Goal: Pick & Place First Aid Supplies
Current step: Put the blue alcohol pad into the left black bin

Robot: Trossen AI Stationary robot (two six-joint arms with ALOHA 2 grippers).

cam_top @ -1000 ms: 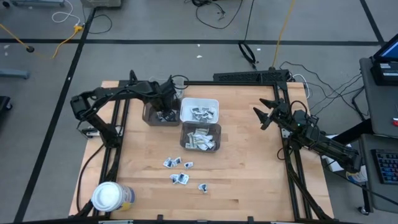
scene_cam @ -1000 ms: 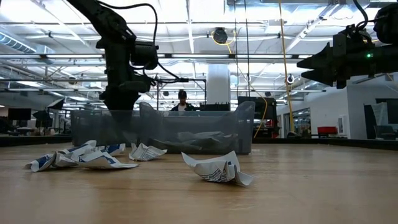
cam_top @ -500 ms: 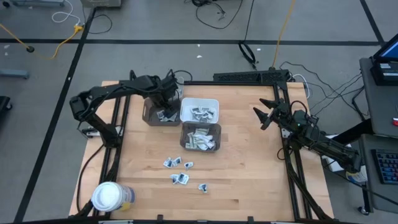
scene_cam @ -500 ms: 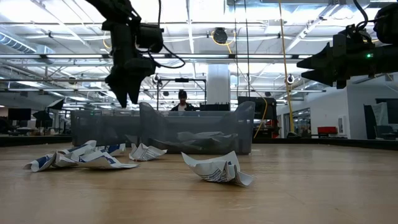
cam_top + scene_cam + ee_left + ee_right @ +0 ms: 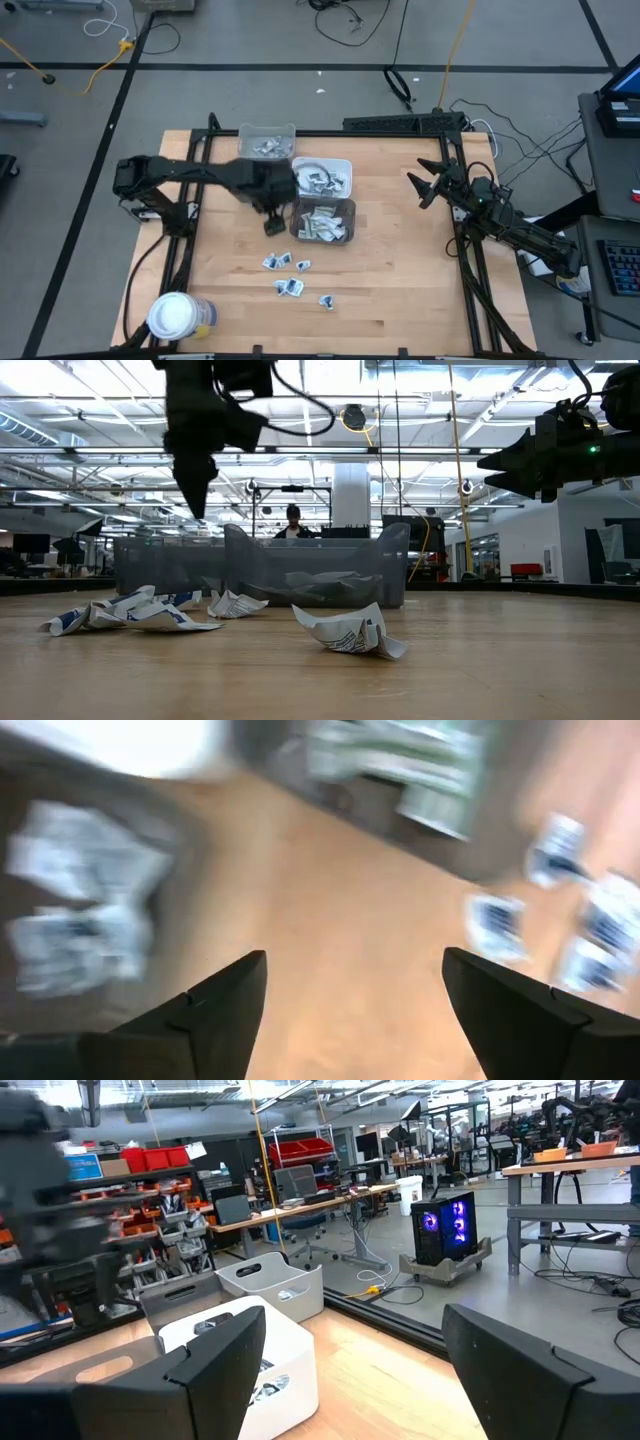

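Overhead, left claw (image 5: 272, 226) gapes beside grey bin (image 5: 322, 204) edge.

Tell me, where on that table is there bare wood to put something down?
The widest bare stretch lies between the grey bin and the right claw. The strip between the loose packets and the white-lidded jar is bare too. It is crowded around the four bins, where the left claw hangs open, and at the packets.
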